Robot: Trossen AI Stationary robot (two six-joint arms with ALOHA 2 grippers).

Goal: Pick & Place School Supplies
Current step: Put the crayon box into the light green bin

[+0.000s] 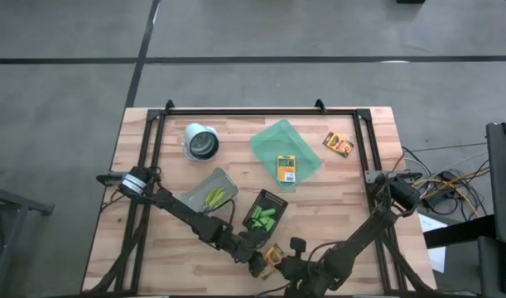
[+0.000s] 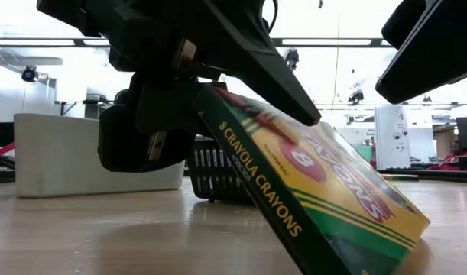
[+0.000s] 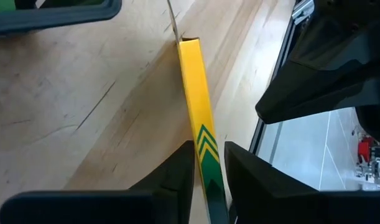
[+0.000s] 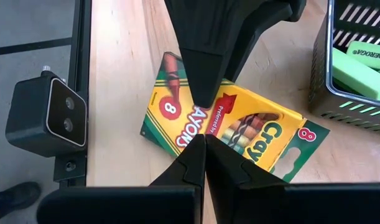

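i have the left end effector (image 3: 208,171) down at the near edge of the tabletop (image 1: 344,194), its two fingers (image 3: 174,171) clamped on either side of a crayon box (image 3: 199,127), gripping it by its thin edge. in the low view the crayon box (image 2: 309,183) is tilted, one corner resting on the wood and the upper end lifted between the fingers. from above, that box (image 1: 274,257) sits just at the tip of the left end effector (image 1: 261,263).

the right end effector (image 4: 204,146) is right beside it, fingers pressed fully together and holding nothing, its tips hovering just over the printed face of the same box (image 4: 239,134). in the high view the right end effector (image 1: 290,263) is just to the side of the left one, the two almost touching.

just beyond the left end effector is a black basket (image 1: 266,212) holding green erasers (image 1: 265,218). farther out from it lies a clear bin (image 1: 208,192) with more green items inside, and a white cup (image 1: 201,141) past that. a second crayon box (image 1: 286,168) lies on a green tray (image 1: 273,141), well away from both end effectors, and a third crayon box (image 1: 338,145) lies farther still on the bare wood near the far right corner.
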